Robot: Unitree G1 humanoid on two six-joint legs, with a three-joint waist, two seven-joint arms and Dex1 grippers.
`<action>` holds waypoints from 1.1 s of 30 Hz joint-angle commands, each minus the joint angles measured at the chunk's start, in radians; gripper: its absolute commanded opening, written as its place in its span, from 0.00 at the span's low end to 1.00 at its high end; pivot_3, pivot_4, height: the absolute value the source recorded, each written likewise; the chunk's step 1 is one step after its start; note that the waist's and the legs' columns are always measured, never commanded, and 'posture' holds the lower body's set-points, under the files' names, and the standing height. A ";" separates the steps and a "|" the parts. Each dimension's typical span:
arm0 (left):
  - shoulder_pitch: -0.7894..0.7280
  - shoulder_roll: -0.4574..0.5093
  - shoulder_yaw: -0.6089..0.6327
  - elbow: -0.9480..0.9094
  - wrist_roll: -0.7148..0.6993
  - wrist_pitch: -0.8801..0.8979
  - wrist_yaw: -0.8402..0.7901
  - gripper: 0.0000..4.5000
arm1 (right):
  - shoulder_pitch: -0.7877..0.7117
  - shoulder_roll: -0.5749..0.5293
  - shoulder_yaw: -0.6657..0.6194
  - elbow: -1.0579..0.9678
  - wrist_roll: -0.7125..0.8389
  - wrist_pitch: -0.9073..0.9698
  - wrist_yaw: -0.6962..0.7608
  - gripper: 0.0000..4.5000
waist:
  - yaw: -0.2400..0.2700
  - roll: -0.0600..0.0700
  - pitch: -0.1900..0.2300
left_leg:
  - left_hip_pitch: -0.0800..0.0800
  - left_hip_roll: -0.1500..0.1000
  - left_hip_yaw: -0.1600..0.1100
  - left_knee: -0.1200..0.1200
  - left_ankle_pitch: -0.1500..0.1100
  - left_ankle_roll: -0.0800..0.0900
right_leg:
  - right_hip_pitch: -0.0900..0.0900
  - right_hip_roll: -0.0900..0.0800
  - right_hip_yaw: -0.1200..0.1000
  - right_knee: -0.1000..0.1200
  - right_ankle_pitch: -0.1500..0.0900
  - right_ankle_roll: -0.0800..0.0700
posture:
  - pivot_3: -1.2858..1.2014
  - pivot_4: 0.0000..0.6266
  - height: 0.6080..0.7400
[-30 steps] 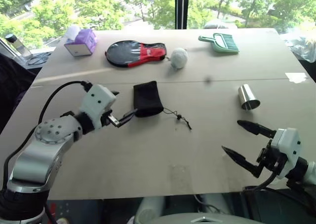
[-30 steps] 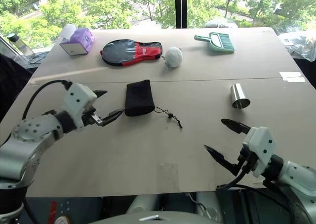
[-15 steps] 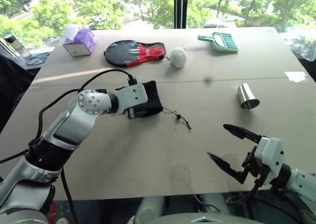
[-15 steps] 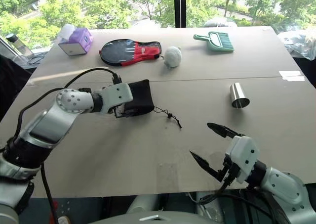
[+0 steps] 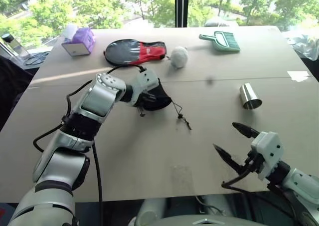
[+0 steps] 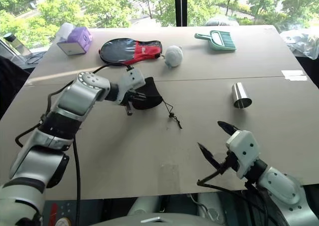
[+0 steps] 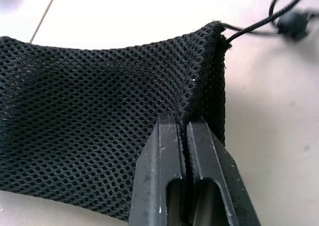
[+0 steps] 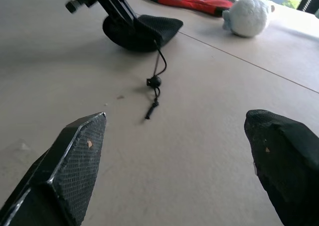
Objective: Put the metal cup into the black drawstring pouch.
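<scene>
Nearest the robot, the right gripper (image 5: pixel 238 142) hangs above the near-right part of the table (image 5: pixel 164 156), its two black fingers spread wide with nothing between them. In the right wrist view those fingers (image 8: pixel 70 156) frame bare tabletop, with the pouch and its cord beyond.

Further in, on the left half of the table, the left gripper (image 7: pixel 185 136) is pinched tight on the black pouch (image 5: pixel 158 97). The left wrist view shows both fingers pressed together on a fold of the mesh fabric near one corner of the pouch, close to where the cord leaves it. The pouch looks bunched and slightly lifted at that gripped edge, the rest of it lying on the table. Its thin cord (image 5: pixel 180 116) trails toward the robot's right and ends in small knots on the table surface.

The metal cup (image 5: pixel 249 97) lies well apart from the pouch on the right half of the table, tilted with its open rim toward the robot, touched by neither gripper.

At the far side sit a black-and-red paddle case (image 5: pixel 133 52), a white ball (image 5: pixel 179 57) just beside it, a green dustpan brush (image 5: pixel 222 41), and a purple box (image 5: pixel 79 41) at the far left corner
</scene>
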 commanded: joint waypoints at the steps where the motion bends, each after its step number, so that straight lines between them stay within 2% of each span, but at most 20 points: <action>1: -0.033 -0.036 0.040 -0.029 -0.073 0.191 0.002 0.02 | -0.068 -0.075 -0.032 0.029 -0.144 0.072 -0.059 1.00 | -0.003 0.000 0.000 | 0.000 0.000 0.000 0.000 0.000 0.000 | 0.000 0.000 0.000 0.000 0.000 0.000 | 0.52 0.24 1.00; 4: -0.019 -0.061 0.049 -0.091 -0.093 0.252 0.051 0.02 | -0.156 -0.157 -0.038 0.179 -0.304 0.034 -0.112 1.00 | -0.003 0.000 0.000 | 0.000 0.000 0.001 0.001 0.000 0.000 | -0.001 0.000 0.000 0.002 0.000 0.000 | 0.52 0.24 1.00; 14: -0.004 -0.136 0.120 -0.166 -0.139 0.359 0.232 0.02 | -0.485 -0.150 0.052 0.603 -0.387 -0.071 -0.117 1.00 | -0.006 -0.001 0.000 | 0.000 0.000 0.006 0.003 0.001 -0.001 | -0.005 -0.001 0.010 0.008 0.000 0.000 | 0.52 0.24 1.00; 18: 0.001 -0.138 0.127 -0.194 -0.159 0.380 0.271 0.00 | -0.558 -0.123 0.071 0.681 -0.400 -0.111 -0.121 0.73 | -0.004 -0.001 0.001 | -0.001 0.000 0.006 0.003 0.001 -0.001 | -0.006 -0.001 0.010 0.009 0.000 0.000 | 0.52 0.24 1.00; 19: 0.005 -0.136 0.129 -0.206 -0.165 0.388 0.281 0.00 | -0.563 -0.119 0.068 0.677 -0.401 -0.101 -0.114 0.59 | -0.003 -0.001 0.000 | -0.003 0.000 0.006 0.003 0.001 -0.001 | -0.008 -0.001 0.010 0.009 0.000 0.000 | 0.52 0.24 1.00; 21: 0.013 -0.130 0.134 -0.227 -0.174 0.401 0.297 0.00 | -0.553 -0.105 0.043 0.633 -0.379 -0.039 -0.095 0.38 | -0.002 -0.001 0.000 | -0.004 0.000 0.006 0.003 0.001 -0.001 | -0.010 -0.001 0.010 0.009 0.000 0.000 | 0.52 0.24 1.00; 26: 0.029 -0.128 0.154 -0.256 -0.197 0.428 0.341 0.00 | -0.453 -0.096 -0.057 0.427 -0.284 0.178 -0.019 0.38 | 0.000 0.000 0.000 | -0.014 0.000 0.004 0.008 0.001 -0.001 | -0.016 -0.001 0.009 0.010 0.000 0.000 | 0.52 0.24 1.00; 29: 0.038 -0.126 0.152 -0.266 -0.208 0.426 0.359 0.00 | -0.450 -0.008 -0.120 0.321 -0.176 0.341 -0.024 0.56 | -0.005 0.000 0.000 | -0.015 0.000 0.004 0.009 0.001 -0.001 | -0.017 -0.001 0.009 0.011 0.000 0.000 | 0.52 0.24 1.00; 31: 0.041 -0.128 0.151 -0.267 -0.215 0.426 0.370 0.00 | -0.476 0.090 -0.145 0.268 -0.112 0.458 -0.058 0.74 | -0.005 0.000 0.000 | -0.014 0.000 0.004 0.009 0.001 -0.001 | -0.017 -0.001 0.009 0.012 0.000 0.000 | 0.52 0.24 1.00; 33: 0.038 -0.132 0.149 -0.263 -0.221 0.423 0.378 0.00 | -0.512 0.188 -0.143 0.224 -0.071 0.554 -0.104 0.74 | -0.007 0.001 -0.001 | -0.013 0.001 0.004 0.009 0.001 -0.001 | -0.017 0.000 0.009 0.013 0.000 0.000 | 0.52 0.24 1.00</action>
